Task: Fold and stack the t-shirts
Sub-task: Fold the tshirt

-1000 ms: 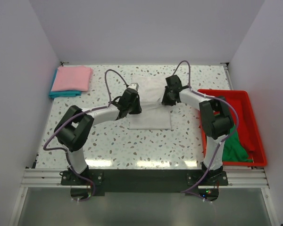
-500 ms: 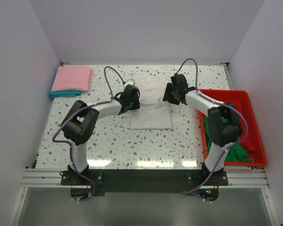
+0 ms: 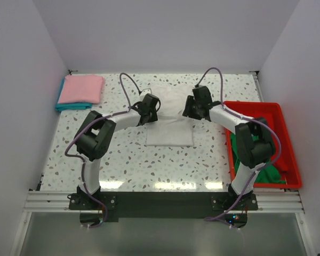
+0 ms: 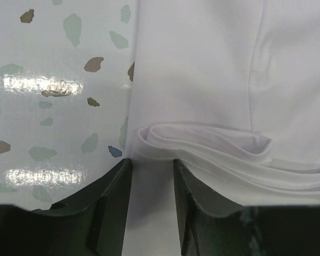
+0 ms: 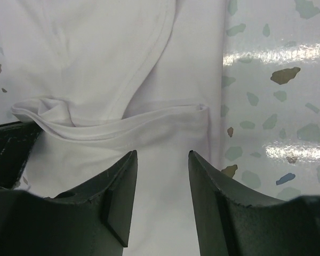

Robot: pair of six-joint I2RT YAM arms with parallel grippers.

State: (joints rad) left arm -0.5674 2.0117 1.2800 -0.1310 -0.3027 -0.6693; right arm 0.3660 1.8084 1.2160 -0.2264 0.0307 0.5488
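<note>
Top view: white t-shirt (image 3: 170, 128) lies mid-table, part folded into a narrow rectangle, with its far end looser and wider. The left gripper (image 3: 149, 102) is halfway along its left edge and the right gripper (image 3: 193, 106) halfway along its right edge. Well to the far left of the white t-shirt, the pink t-shirt (image 3: 82, 88) sits folded on the folded teal t-shirt (image 3: 72, 106), so I count two as done and stacked. To the right of the white one, the green t-shirt (image 3: 269, 173) lies crumpled in the red tray (image 3: 256, 105), untouched. My read is roughly halfway: finish this fold, stack it, then do the green. The table (image 3: 128, 160) is glossy speckled terrazzo with glare patches, plain white walls on three sides. Left wrist: left gripper (image 4: 152, 162) jaws are a narrow gap apart with white t-shirt (image 4: 202, 69) showing through, and a rolled hem lies just ahead of the tips. I see no clamp. The table (image 4: 53, 64) is bare to the left of the cloth. Right wrist: right gripper (image 5: 162, 154) jaws are likewise apart over the white t-shirt (image 5: 96, 53), with a folded edge just ahead of the tips and the table (image 5: 272, 53) to the right of it.
</note>
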